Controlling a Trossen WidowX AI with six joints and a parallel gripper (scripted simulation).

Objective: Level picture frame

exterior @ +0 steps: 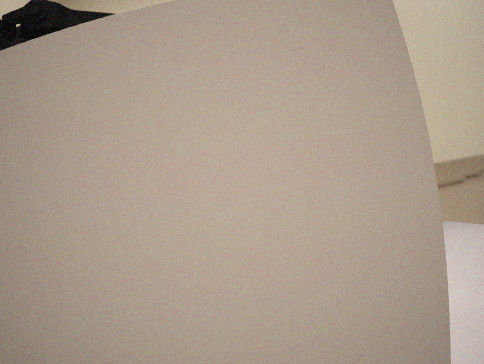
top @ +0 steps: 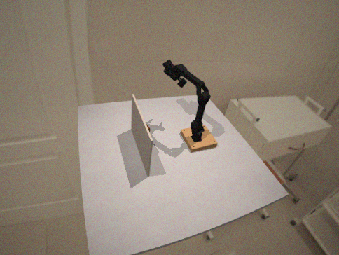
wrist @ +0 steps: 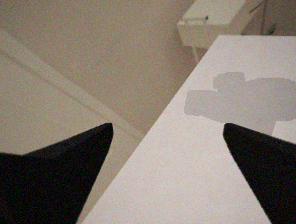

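Note:
The upright panel [top: 141, 140] [exterior: 225, 190] stands on the table; the top camera sees it at a steep angle from its grey back, and the same back fills most of the exterior view. A small orange-brown bit [top: 148, 129], probably the picture frame's edge, shows past the panel's edge on the arm's side. The rest of the frame, the screw and the frame's tilt are hidden. My gripper [top: 173, 73] [wrist: 166, 128] is open, with nothing between its fingers. It is raised high on the arm's side of the panel, apart from the frame, which is not in the wrist view.
The arm's wooden base [top: 206, 143] stands on the white table [top: 196, 196] to the right of the panel. A white cart [top: 284, 115] [wrist: 212, 20] stands beyond the table's edge. Part of the black arm [exterior: 45, 20] shows over the panel's top in the exterior view.

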